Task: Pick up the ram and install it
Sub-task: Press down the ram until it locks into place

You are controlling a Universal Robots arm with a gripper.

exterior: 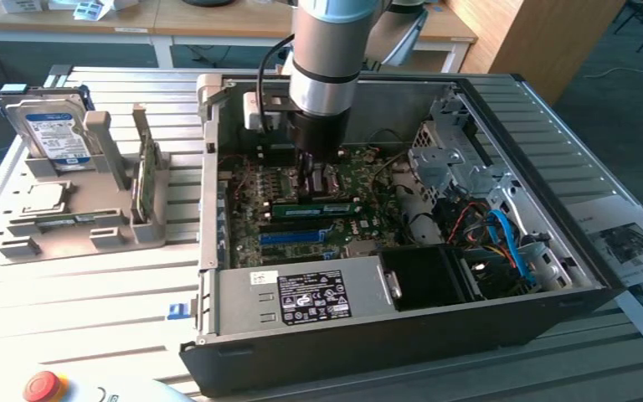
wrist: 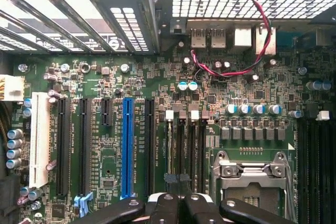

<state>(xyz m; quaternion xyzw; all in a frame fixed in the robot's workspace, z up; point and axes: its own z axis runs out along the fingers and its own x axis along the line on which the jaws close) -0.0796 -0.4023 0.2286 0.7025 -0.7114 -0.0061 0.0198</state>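
Observation:
The arm reaches down into the open computer case, and my gripper hangs low over the motherboard. Just under its tips in the exterior view, the ram, a slim green stick, lies along the memory slots. I cannot tell whether the tips touch it. In the wrist view my gripper is shut, its black fingers together with nothing visible between them. They line up with the dark memory slots, between the bright-blue slot and the processor socket.
A grey rack at the exterior view's left holds a hard drive and a thin green board on edge. In the case are the power supply, drive cage and blue cables. A red-black wire loops over the board.

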